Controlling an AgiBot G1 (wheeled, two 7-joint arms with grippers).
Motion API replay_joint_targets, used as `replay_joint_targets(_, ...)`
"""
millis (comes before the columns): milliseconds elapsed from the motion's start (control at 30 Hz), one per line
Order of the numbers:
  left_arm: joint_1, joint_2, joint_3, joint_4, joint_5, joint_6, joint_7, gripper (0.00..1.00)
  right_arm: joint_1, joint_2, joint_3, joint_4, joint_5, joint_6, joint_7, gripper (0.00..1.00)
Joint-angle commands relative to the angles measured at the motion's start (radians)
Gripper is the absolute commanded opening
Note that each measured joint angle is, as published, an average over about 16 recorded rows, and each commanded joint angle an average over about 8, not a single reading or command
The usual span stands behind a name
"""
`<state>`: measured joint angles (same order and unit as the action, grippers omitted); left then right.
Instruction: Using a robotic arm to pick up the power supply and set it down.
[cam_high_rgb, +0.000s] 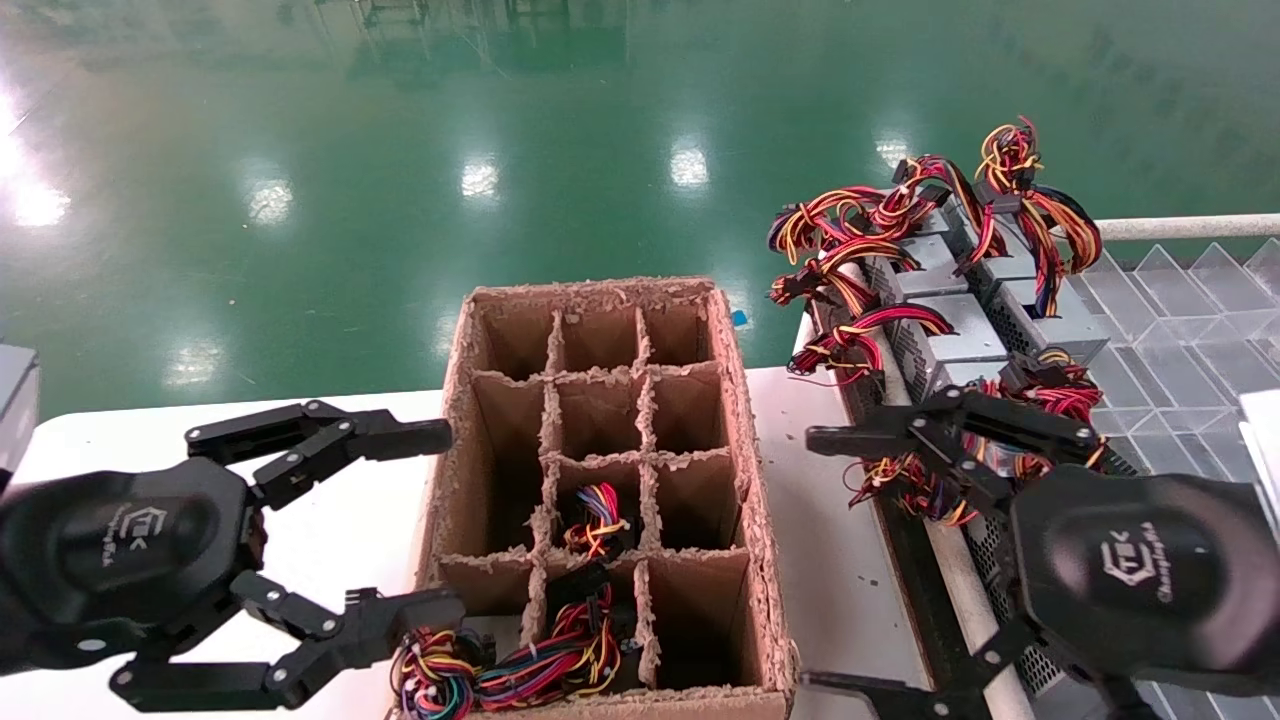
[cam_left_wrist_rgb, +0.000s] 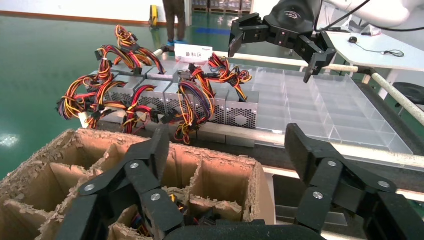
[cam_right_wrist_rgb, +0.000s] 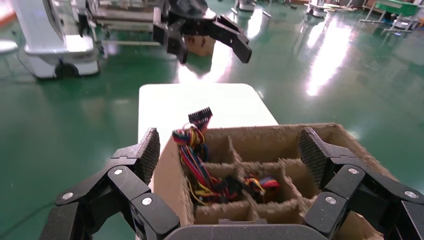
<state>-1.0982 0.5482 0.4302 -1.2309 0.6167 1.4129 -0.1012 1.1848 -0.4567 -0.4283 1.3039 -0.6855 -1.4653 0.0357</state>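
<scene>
Several grey power supplies (cam_high_rgb: 950, 330) (cam_left_wrist_rgb: 240, 112) with red, yellow and black wire bundles stand in a row on the rack at the right. A brown divider carton (cam_high_rgb: 748, 470) (cam_left_wrist_rgb: 260, 175) (cam_right_wrist_rgb: 270, 129) sits on the white table in the middle. Coloured wire bundles (cam_high_rgb: 595, 520) (cam_right_wrist_rgb: 192, 150) stick out of its near cells. My left gripper (cam_high_rgb: 445, 520) (cam_left_wrist_rgb: 227, 145) hovers open just left of the carton, holding nothing. My right gripper (cam_high_rgb: 815, 560) (cam_right_wrist_rgb: 229, 150) hovers open between the carton and the rack, also holding nothing.
A clear plastic tray (cam_high_rgb: 1180, 320) (cam_left_wrist_rgb: 320, 100) with dividers lies beyond the power supplies at the right, bordered by a white rail (cam_high_rgb: 1180, 228). The white table (cam_high_rgb: 350, 530) extends left of the carton. Green floor lies beyond.
</scene>
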Motion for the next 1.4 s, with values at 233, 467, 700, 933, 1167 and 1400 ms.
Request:
replay_joint_targets(233,0.000,0.000,0.000,0.000,0.000,0.000,0.000,1.00,-0.060,-0.084,0.081,-0.011,-0.024,-0.016,0.082,1.00)
replay_joint_targets(467,0.000,0.000,0.000,0.000,0.000,0.000,0.000,1.00,-0.106,-0.149,0.143,-0.019,-0.043,-0.029,0.146,1.00)
replay_joint_targets(700,0.000,0.000,0.000,0.000,0.000,0.000,0.000,1.00,-0.125,-0.174,0.168,-0.023,-0.052,-0.035,0.164,1.00)
replay_joint_targets(933,0.000,0.000,0.000,0.000,0.000,0.000,0.000,1.00,-0.119,-0.166,0.161,-0.022,-0.051,-0.034,0.158,1.00)
replay_joint_targets(1167,0.000,0.000,0.000,0.000,0.000,0.000,0.000,1.00,-0.115,-0.161,0.155,-0.021,-0.048,-0.032,0.155,1.00)
replay_joint_targets(1400,0.000,0.000,0.000,0.000,0.000,0.000,0.000,1.00,-0.113,-0.158,0.152,-0.021,-0.047,-0.031,0.153,1.00)
